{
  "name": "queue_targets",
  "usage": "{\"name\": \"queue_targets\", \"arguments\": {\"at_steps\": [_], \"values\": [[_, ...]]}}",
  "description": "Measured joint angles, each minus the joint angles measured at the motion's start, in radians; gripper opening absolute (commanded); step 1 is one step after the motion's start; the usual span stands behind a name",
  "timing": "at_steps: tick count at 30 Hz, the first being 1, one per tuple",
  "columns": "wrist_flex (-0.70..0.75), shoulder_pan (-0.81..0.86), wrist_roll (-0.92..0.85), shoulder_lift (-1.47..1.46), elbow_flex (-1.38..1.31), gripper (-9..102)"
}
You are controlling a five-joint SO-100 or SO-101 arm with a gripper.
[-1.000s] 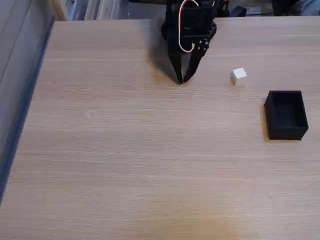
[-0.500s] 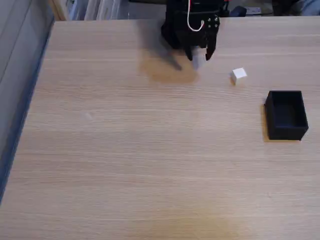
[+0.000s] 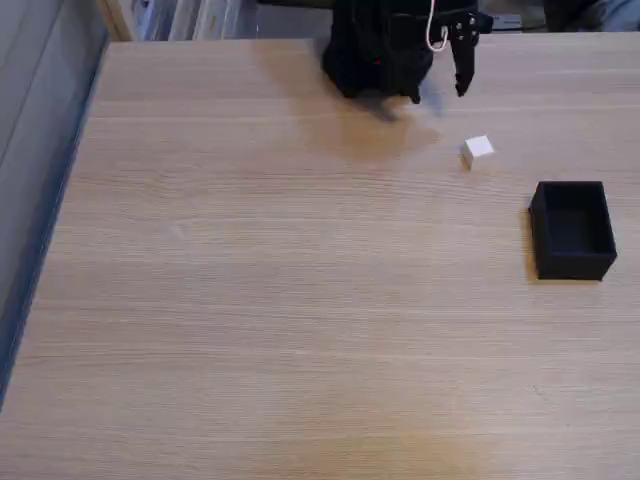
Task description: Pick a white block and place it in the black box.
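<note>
In the fixed view a small white block (image 3: 477,150) lies on the wooden table (image 3: 300,300), right of centre near the far edge. To its lower right stands the black box (image 3: 572,230), open-topped and with nothing inside. My black gripper (image 3: 438,93) hangs at the far edge of the table, raised off the surface, above and slightly left of the white block. Its two fingers are spread apart and hold nothing. One fingertip (image 3: 462,88) points down toward the block, a short way from it.
The arm's black base (image 3: 375,45) sits at the far edge of the table. A grey wall or panel (image 3: 35,150) runs along the table's left side. Shelves and clutter (image 3: 190,15) lie beyond the far edge.
The gripper lifted off the table from a shut, pointed-down pose, opened its fingers and swung right toward the white block. Block and box stayed put.
</note>
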Motion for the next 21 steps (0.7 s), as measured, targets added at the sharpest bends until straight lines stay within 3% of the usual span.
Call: {"name": "queue_targets", "arguments": {"at_steps": [21], "values": [[-0.308, -0.190, 0.130, -0.302, 0.006, 23]]}}
